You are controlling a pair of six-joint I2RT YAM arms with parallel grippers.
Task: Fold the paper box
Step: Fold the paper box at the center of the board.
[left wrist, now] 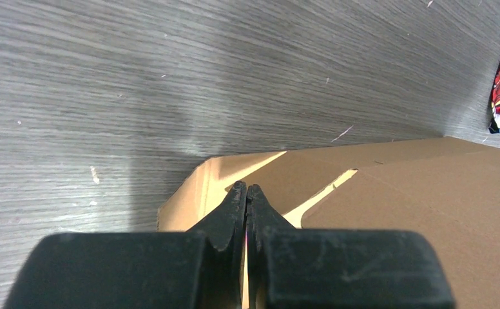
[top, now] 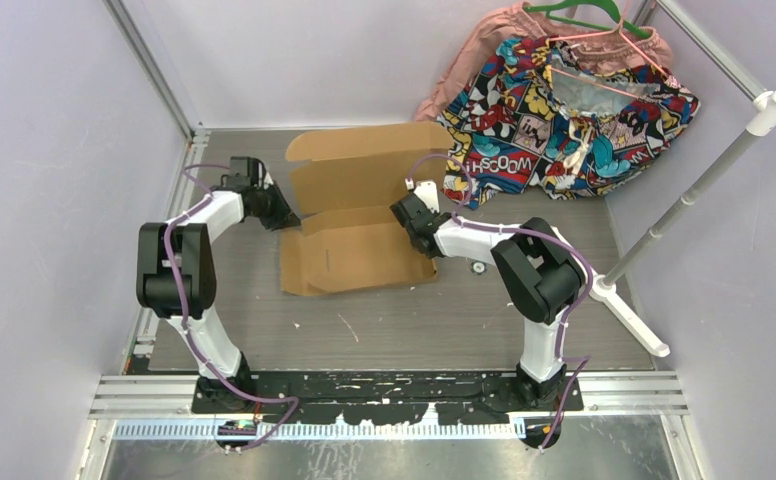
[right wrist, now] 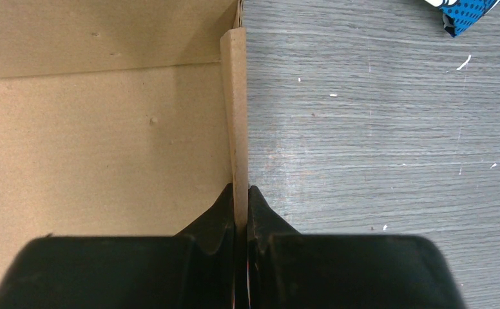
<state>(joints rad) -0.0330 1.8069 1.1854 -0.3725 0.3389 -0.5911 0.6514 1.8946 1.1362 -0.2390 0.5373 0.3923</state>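
Right gripper (right wrist: 241,193) pinches the brown corrugated cardboard box (top: 349,255) at frame right, we judge to raise its wall; left gripper (left wrist: 247,193) sits pressed together opposite.

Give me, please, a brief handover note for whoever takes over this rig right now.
Left gripper: fingers shut, apparently empty, at the left edge of the paper box.
Right gripper: fingers shut on the box's upright right side wall.
The box lies mid-table, its far right corner by the comic-print cloth.
Done: right wall raised.
Left to do: probably the left side, then closing the open lid panel.
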